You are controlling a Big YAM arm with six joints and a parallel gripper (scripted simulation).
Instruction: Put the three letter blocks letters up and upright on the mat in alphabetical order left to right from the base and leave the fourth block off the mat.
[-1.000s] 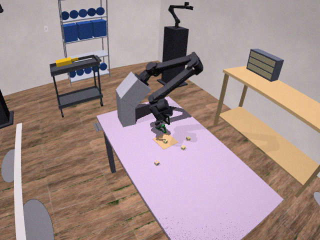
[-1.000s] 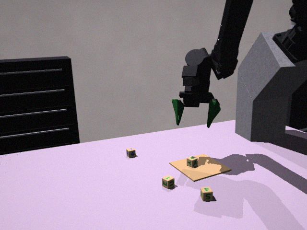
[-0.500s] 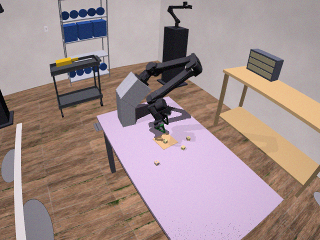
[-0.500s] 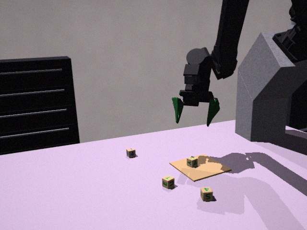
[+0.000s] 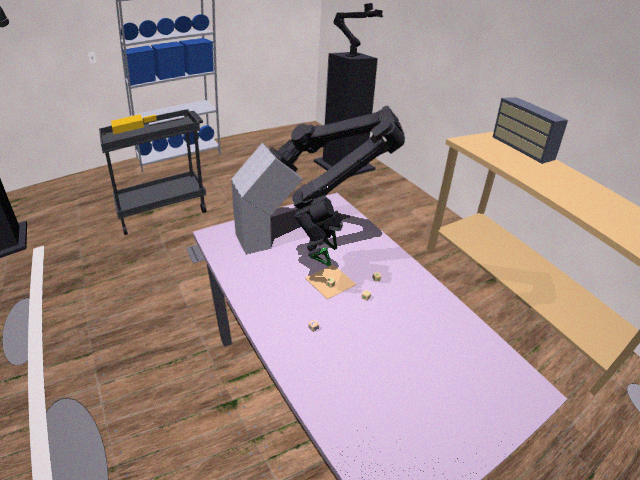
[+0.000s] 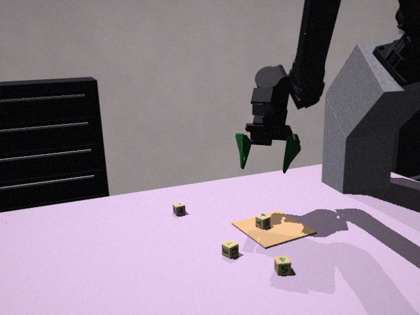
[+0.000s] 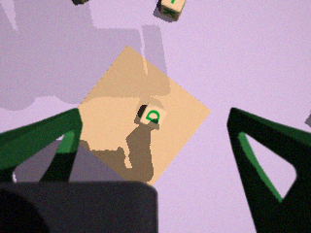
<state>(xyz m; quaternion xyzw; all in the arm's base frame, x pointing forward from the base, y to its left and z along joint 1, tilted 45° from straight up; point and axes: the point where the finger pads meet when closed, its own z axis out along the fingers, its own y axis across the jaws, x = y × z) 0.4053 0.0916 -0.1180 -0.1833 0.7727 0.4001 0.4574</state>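
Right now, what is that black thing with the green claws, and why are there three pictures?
It is a robot arm. The green claws are its gripper, open wide and holding nothing, up in the air over a purple table. One picture looks down at the whole room, one looks from the side, and one comes from a camera on the arm's wrist, looking down. On the table lies a tan mat with one small block on it, showing a D. Three more blocks sit on the table off the mat.
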